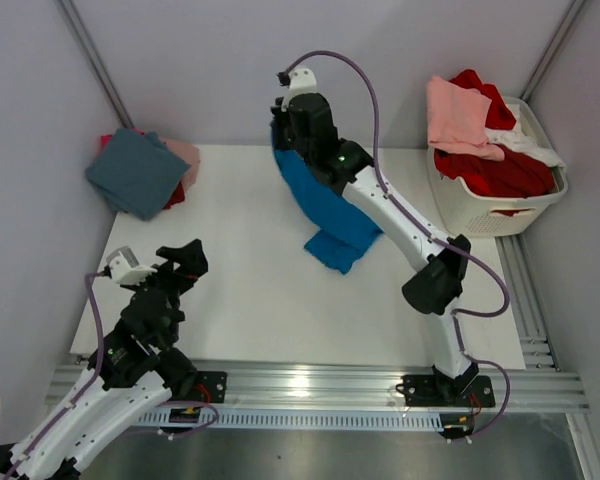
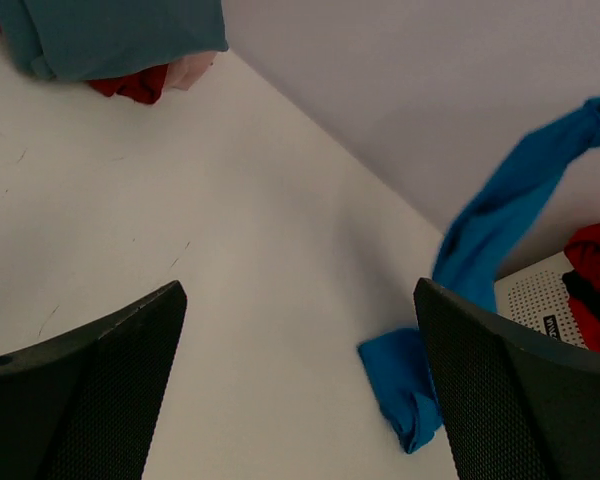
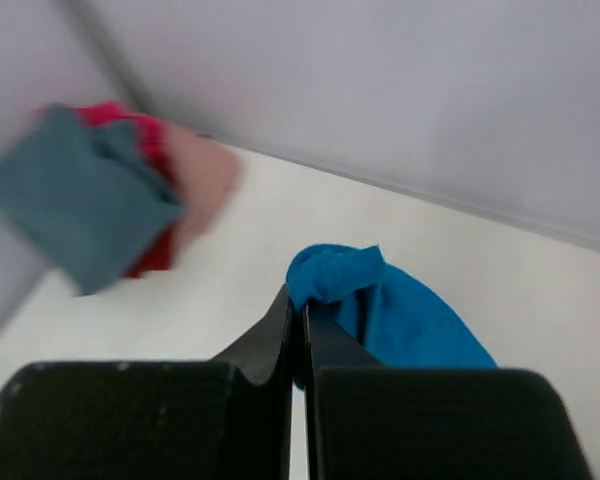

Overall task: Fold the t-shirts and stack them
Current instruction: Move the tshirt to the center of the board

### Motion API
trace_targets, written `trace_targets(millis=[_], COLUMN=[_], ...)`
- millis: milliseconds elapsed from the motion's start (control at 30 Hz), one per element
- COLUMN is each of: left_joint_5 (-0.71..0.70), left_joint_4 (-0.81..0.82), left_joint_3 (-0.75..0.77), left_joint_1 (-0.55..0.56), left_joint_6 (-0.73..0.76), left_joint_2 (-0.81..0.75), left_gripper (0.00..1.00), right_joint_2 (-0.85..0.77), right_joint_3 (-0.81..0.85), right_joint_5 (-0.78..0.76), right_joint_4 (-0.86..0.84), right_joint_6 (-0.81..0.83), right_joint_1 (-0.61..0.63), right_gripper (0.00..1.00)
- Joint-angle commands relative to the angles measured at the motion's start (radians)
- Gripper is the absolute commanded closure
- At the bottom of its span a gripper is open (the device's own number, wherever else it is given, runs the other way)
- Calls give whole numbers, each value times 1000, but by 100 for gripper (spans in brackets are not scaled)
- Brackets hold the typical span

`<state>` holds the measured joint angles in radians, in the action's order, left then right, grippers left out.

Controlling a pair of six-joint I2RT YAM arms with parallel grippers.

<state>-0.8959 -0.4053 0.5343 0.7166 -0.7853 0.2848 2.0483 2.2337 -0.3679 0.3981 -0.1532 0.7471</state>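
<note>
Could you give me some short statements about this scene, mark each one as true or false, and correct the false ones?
1. The right fingers are shut on the blue t-shirt. True.
2. The teal t-shirt lies on top of the pile at the far left corner of the table. True.
3. The left fingers hold the teal t-shirt. False: they are open and empty, above the table.
4. The laundry basket is empty. False: it holds red clothes, and a pink t-shirt lies over its rim.
</note>
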Motion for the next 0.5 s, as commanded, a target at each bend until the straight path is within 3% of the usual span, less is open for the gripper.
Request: trace_targets(millis=[0,133,200,233,267,300,367,400,467], left_joint_5=[18,11,14,15,20,23,38,41,45], left_joint_4=[134,68,65,68,74,80,98,102,94], left_joint_3=[-5,44,46,40,32,27,16,21,27], left_joint_1=[-5,-5,-5,-5,-5,-5,-5,-5,-5], left_joint_6=[119,106,106,106,104,104,104,106,107], left_joint_2=[-9,33,33,31,30,30,33,42,68], left_gripper=[1,1,1,1,1,1,1,1,1], right_joint_2=[7,-103,-238,-294,-410,-459,-529,-571,-603], right_joint_3=[291,241,71,-24,-240,-341,-497,-604,-711], right_joint_5=[392,454,484,478,424,385,281,151,52], right_joint_4=[-39,-253,-319,-431,-483,-522,-506,-469,-348], right_joint_6=[-65,-63,-77,-83,-98,-108,-114,-96,-92], right_joint_1=[11,-18,-66,-86,-103,-138,-163,-166,-166], right_gripper=[100,100,100,100,100,100,100,100,100])
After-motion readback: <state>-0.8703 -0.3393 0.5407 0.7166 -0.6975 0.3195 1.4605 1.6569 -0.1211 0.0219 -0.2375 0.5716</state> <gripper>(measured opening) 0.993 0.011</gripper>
